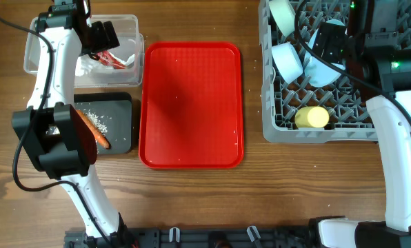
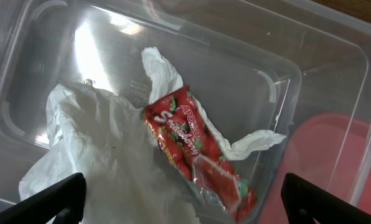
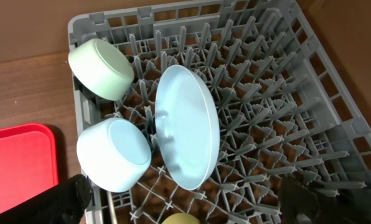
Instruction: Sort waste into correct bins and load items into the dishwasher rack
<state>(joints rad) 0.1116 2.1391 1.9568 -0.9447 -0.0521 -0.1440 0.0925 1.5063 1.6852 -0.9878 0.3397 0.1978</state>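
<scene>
Left gripper (image 2: 188,202), fingers spread and empty, hangs over the clear box (image 2: 322,74). The red wrapper (image 2: 198,149) and white paper (image 2: 92,149) lie directly beneath it, kept apart from food waste. Right gripper (image 3: 192,202), likewise spread, hangs above the rack (image 3: 285,124), where the plate (image 3: 185,124) leans on edge just ahead, presumably for draining.

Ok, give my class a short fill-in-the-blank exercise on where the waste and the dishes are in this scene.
1. The red-printed wrapper lies in the ____ box.
2. The carrot lies on the ____ tray.
3. The cup in the rack is ____.
Missing words: clear; black; yellow.
</scene>
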